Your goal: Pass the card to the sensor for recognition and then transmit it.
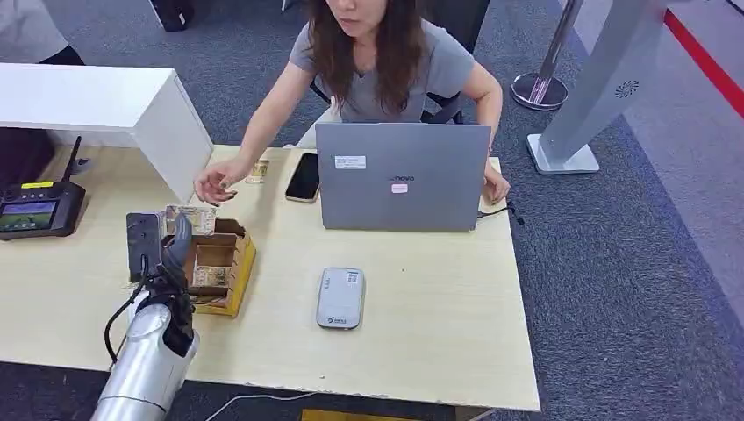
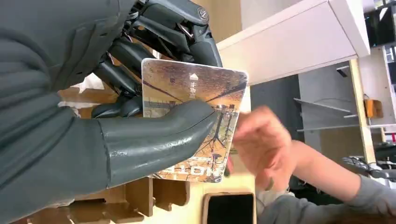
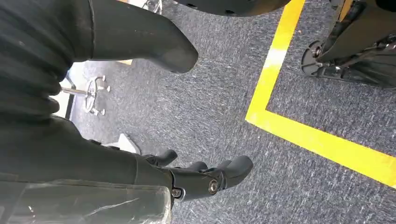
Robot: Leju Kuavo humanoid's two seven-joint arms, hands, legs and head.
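Note:
My left hand [image 1: 171, 254] is raised over the wooden card box [image 1: 230, 279] on the desk and pinches a card [image 1: 191, 217]. The left wrist view shows the card [image 2: 201, 93], printed with a brown tree scene, clamped between my thumb and dark fingers [image 2: 154, 42]. The grey card reader [image 1: 340, 298] lies flat on the desk to the right of the box. A person's hand [image 1: 215, 182] hovers just beyond the card, blurred behind the card in the left wrist view [image 2: 266, 140]. My right hand [image 3: 205, 179] hangs over the carpet, fingers apart, holding nothing.
A grey laptop [image 1: 402, 175] stands open mid-desk with a black phone [image 1: 304, 177] beside it. A dark remote controller [image 1: 37, 209] sits at the desk's left under a white raised counter [image 1: 96, 101]. The person sits behind the desk. A small card [image 1: 257, 171] lies near their hand.

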